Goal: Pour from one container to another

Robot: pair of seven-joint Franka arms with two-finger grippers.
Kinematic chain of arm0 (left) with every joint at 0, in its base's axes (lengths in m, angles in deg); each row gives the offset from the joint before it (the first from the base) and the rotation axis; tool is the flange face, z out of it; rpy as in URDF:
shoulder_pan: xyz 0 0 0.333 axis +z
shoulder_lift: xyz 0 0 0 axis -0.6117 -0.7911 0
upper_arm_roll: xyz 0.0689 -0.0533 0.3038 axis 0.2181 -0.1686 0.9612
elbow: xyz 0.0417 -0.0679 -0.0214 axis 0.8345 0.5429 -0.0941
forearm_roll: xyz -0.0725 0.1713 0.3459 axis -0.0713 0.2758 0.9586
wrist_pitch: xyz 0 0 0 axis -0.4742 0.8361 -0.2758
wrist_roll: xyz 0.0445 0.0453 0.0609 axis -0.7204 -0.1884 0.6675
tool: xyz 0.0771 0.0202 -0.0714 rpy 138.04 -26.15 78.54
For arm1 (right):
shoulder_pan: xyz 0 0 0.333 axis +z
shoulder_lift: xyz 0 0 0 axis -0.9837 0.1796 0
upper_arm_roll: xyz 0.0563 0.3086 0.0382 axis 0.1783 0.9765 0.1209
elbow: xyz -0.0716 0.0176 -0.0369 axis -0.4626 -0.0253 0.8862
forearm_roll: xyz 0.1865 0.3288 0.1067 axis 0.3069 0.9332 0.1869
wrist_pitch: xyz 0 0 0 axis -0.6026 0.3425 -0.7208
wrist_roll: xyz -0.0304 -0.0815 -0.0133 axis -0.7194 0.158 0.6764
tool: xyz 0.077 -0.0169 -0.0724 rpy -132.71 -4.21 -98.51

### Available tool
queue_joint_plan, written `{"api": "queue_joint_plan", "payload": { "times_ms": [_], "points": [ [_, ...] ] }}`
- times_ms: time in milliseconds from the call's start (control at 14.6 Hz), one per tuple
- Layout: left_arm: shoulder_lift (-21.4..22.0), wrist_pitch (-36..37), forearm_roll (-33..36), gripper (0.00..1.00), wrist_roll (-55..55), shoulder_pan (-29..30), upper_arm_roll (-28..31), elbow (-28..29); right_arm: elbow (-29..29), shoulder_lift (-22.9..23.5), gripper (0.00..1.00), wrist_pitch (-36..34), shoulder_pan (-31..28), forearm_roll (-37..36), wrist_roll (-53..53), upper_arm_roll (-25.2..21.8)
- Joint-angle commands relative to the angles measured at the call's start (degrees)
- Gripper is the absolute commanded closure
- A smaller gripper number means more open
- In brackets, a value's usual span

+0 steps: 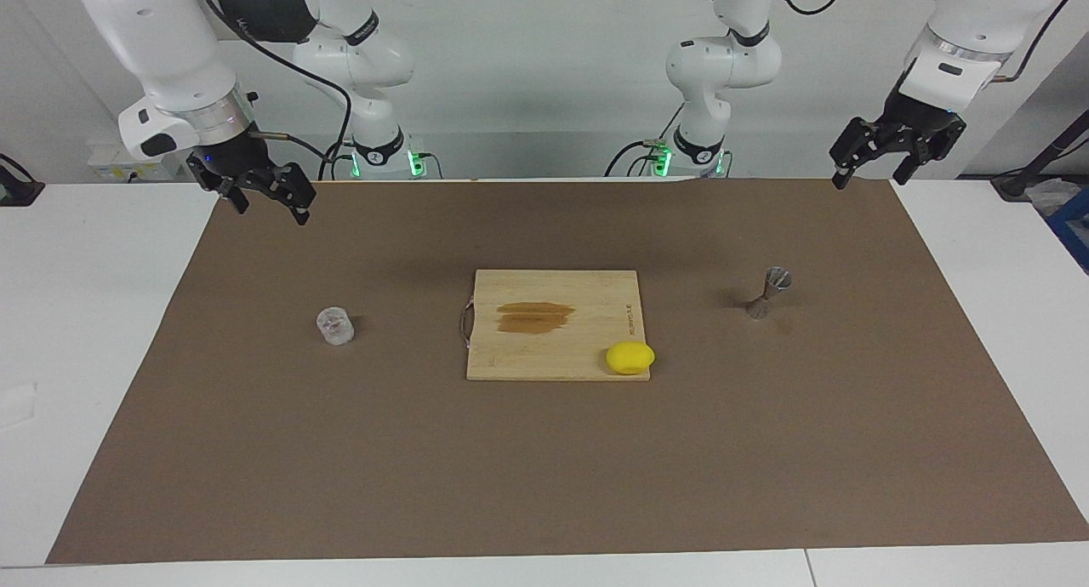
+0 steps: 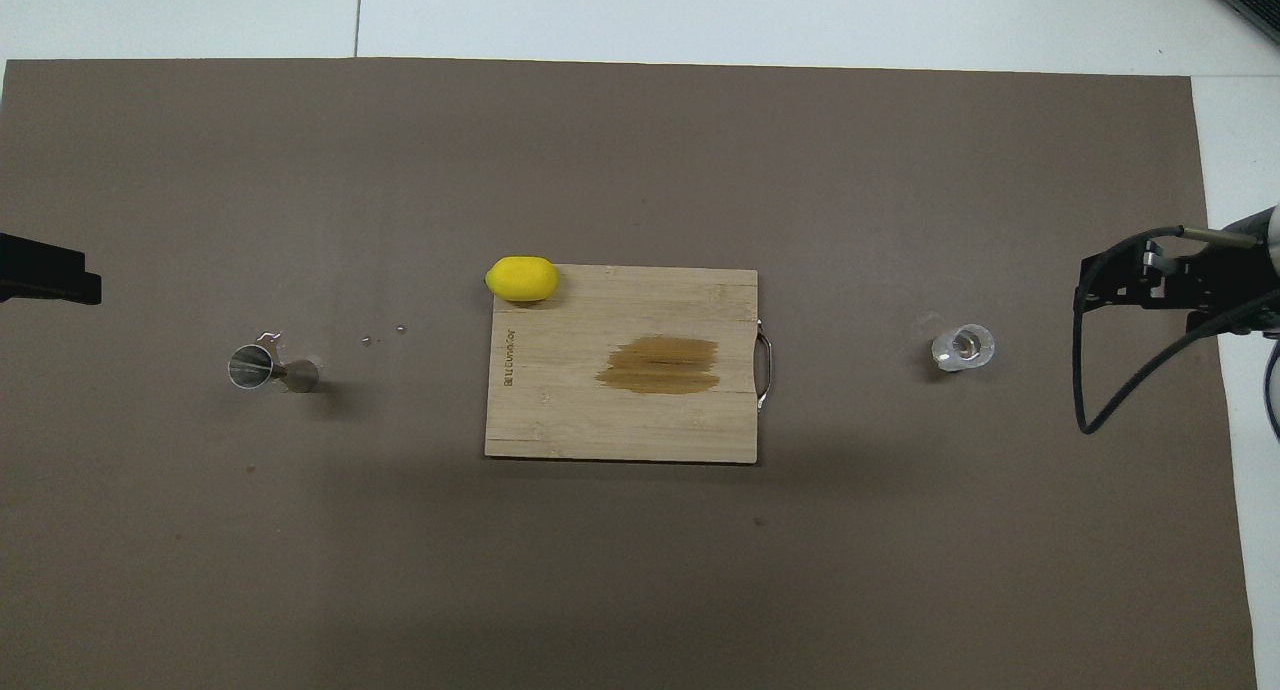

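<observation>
The small clear glass cup (image 1: pixel 335 326) stands upright on the brown mat toward the right arm's end of the table; it also shows in the overhead view (image 2: pixel 963 347). The silver hourglass jigger (image 1: pixel 770 292) stands upright on the mat toward the left arm's end; it also shows in the overhead view (image 2: pixel 265 367). My right gripper (image 1: pixel 268 206) hangs open and empty in the air over the mat's right side, apart from the cup. My left gripper (image 1: pixel 872 179) hangs open and empty over the mat's left side, apart from the jigger.
A wooden cutting board (image 1: pixel 527 357) with a brown stain and a metal handle lies at the middle of the mat (image 1: pixel 255 451). A yellow lemon (image 1: pixel 630 357) sits at the board's corner toward the left arm's end. A few small droplets (image 2: pixel 370 340) lie beside the jigger.
</observation>
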Motion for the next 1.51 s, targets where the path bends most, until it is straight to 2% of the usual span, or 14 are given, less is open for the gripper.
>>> {"api": "queue_joint_plan", "payload": {
  "times_ms": [0,1439],
  "points": [
    [1.4,-0.7,-0.2,0.00,-0.2,0.3,-0.2,1.7,1.3,-1.2,0.00,0.0,-0.9,1.2,1.4,0.4],
    [1.5,-2.0,-0.2,0.00,-0.1,-1.3,-1.0,1.9,1.3,-1.2,0.00,0.0,-0.9,1.2,1.4,0.4]
  ]
}}
